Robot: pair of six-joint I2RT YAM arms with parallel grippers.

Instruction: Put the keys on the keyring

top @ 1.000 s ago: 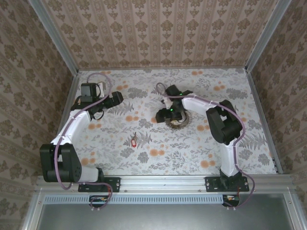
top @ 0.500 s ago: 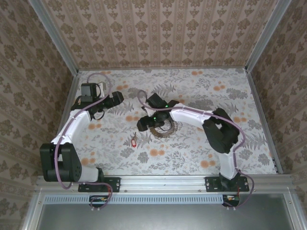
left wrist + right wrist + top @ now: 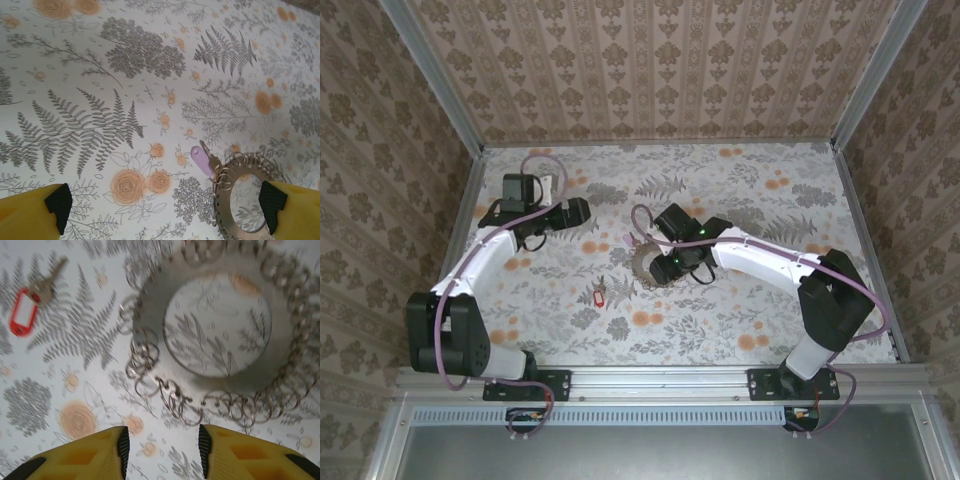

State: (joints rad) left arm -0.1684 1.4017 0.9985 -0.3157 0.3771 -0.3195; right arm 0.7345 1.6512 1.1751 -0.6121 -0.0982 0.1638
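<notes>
right arm has swung right, right gripper narrowed but apart, empty, just short of the keyring, red-tagged key loose on the table beside it; left gripper wide open; advance over the ring's edge before closing.

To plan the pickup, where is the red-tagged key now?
In the top view the red-tagged key lies on the floral table, left of centre, below-left of the keyring and apart from it.
</notes>
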